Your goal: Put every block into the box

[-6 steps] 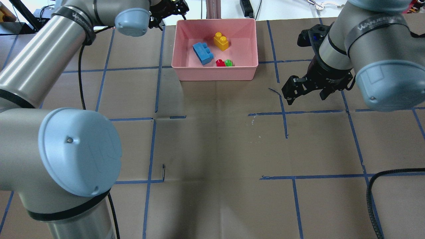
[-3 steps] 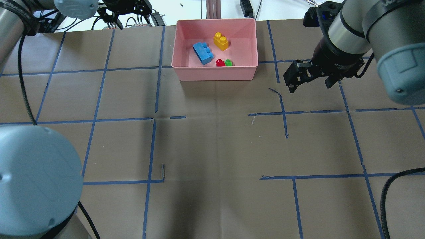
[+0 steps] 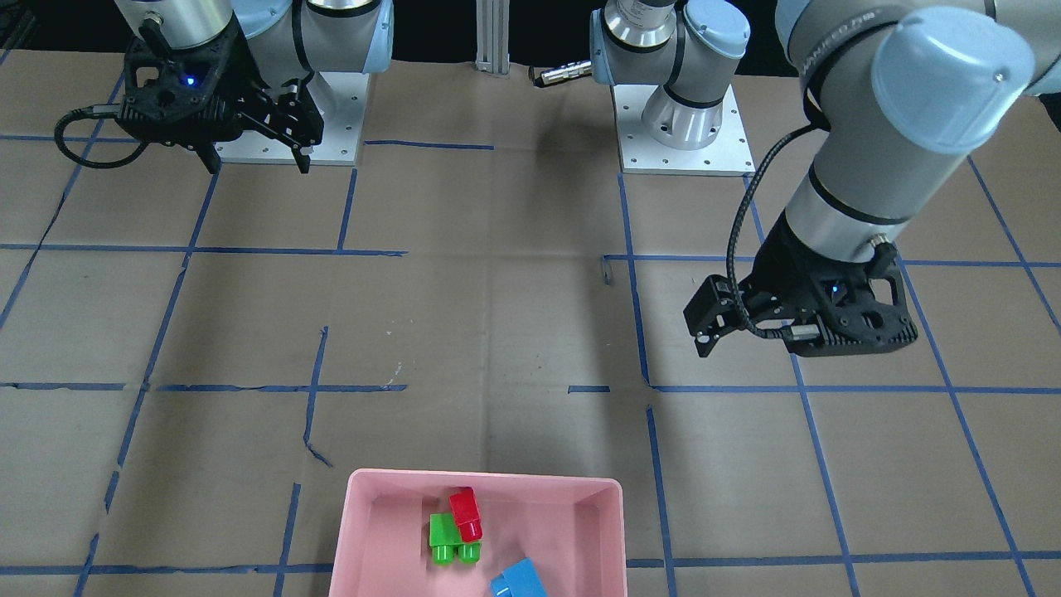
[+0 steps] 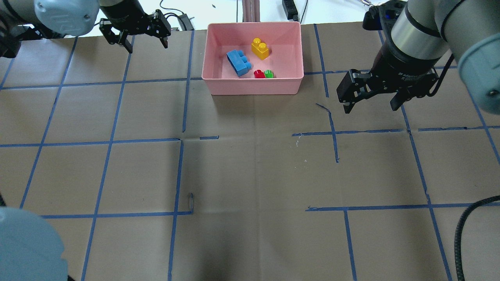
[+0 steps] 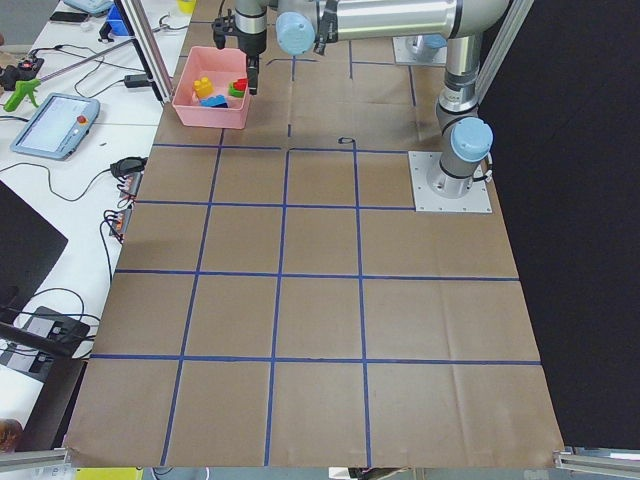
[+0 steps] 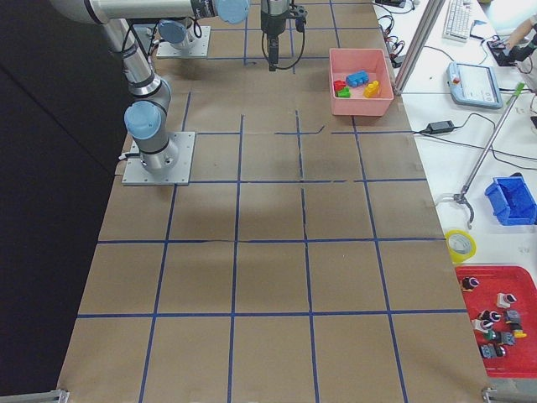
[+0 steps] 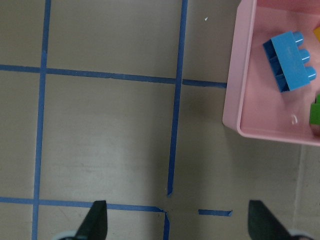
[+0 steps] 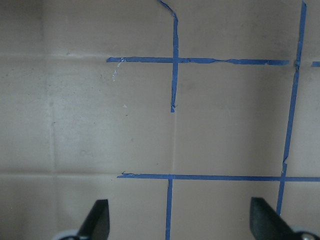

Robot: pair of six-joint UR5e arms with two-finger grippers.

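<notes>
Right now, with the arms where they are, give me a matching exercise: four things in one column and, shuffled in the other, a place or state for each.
Things
1. blue block
2. yellow block
3. green block
4. right gripper

Places or states
A. open, holding nothing, over the table to the right of the box
B. beside the red block, by the box's robot-side wall
C. in the box, nearest its far wall
D. in the box's left half, lying slantwise

Pairs: 1-D; 2-C; 3-B; 4-A

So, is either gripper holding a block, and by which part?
Nothing is held: left gripper and right gripper are open and empty; the blocks lie in the box.
</notes>
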